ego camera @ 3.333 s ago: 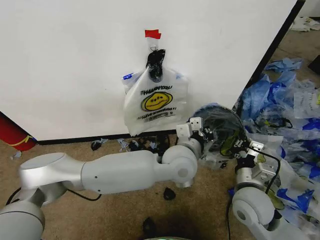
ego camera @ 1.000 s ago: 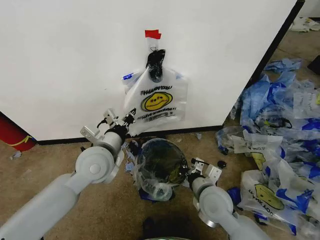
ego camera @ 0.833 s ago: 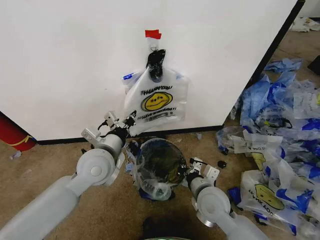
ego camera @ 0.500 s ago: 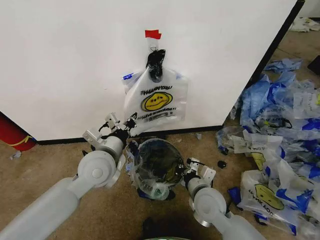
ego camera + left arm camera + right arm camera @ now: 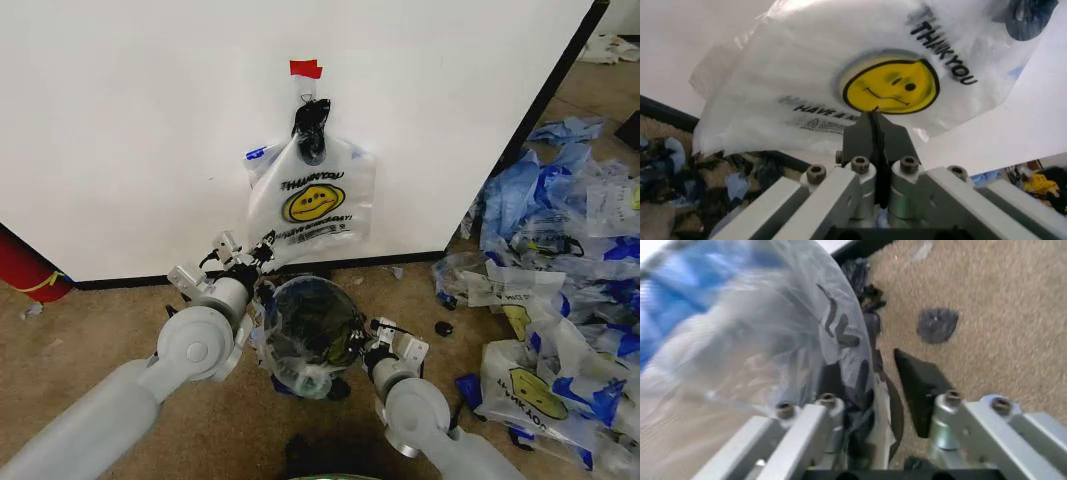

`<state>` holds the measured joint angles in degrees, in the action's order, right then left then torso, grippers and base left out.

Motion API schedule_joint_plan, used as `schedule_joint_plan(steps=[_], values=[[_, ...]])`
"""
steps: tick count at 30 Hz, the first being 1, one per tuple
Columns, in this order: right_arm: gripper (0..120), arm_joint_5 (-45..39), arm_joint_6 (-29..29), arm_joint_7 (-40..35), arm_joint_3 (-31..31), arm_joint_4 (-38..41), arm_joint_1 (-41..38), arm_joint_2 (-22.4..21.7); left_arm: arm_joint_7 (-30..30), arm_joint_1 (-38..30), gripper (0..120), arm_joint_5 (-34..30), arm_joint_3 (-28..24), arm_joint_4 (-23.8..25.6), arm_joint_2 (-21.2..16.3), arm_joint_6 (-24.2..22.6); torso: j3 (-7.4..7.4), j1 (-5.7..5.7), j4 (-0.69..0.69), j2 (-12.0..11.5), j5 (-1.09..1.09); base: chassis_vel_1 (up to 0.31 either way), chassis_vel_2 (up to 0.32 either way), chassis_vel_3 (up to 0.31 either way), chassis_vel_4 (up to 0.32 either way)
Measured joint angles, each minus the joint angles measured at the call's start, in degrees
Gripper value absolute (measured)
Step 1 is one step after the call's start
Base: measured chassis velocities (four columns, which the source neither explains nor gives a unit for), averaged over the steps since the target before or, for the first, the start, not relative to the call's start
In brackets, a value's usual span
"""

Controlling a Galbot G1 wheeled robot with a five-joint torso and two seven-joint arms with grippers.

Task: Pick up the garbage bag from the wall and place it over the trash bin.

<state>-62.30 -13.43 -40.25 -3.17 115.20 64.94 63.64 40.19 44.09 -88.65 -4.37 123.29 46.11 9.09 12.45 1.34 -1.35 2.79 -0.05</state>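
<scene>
Trash bin crowding floor under garbage bag, open carpet left, bag heap right

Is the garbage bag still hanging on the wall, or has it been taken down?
Hanging: the garbage bag hangs flat on the wall, under the red tape.

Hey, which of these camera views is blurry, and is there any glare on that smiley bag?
Right wrist view: the plastic over the trash bin is smeared and out of focus, while the carpet beyond it is fairly sharp. Left wrist view: the garbage bag is crisp, with pale washed-out patches near its top. Head view: evenly lit, and the wall is bright without hard shadows.
</scene>
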Motion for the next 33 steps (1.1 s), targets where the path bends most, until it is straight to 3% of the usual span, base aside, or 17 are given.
schedule_joint_plan(steps=[3,5,18,27,33], values=[[40,0.08,-0.38,0.92,1.03,1.47,0.61,-0.94,0.13,0.05,0,0.14,-0.13,0.21,-0.04,-0.11,0.00,0.00,-0.01,0.00,-0.01,0.000,0.000,0.000,0.000],[42,0.11,-0.38,1.16,1.33,1.68,0.72,-1.10,0.14,0.08,0,0.16,-0.15,0.28,-0.05,-0.13,0.00,0.00,0.00,0.00,-0.01,0.000,0.000,0.000,0.000],[96,0.07,-1.14,1.84,5.07,5.99,3.49,-3.37,0.41,0.16,0,0.57,-0.22,1.22,-0.34,-0.28,0.00,0.00,-0.01,-0.01,-0.01,0.000,0.000,0.000,0.000],[100,1.45,-1.14,2.27,4.71,4.73,4.40,-2.81,0.52,0.85,0,0.83,0.12,2.08,-0.74,-0.39,0.00,0.00,-0.01,-0.01,-0.01,0.000,0.000,0.000,0.000],[100,3.85,1.91,10.98,5.14,1.95,4.95,-2.29,0.51,1.07,0,1.02,0.17,2.29,-0.78,-0.42,0.00,0.00,-0.01,-0.01,-0.02,0.000,0.000,0.000,0.000]])
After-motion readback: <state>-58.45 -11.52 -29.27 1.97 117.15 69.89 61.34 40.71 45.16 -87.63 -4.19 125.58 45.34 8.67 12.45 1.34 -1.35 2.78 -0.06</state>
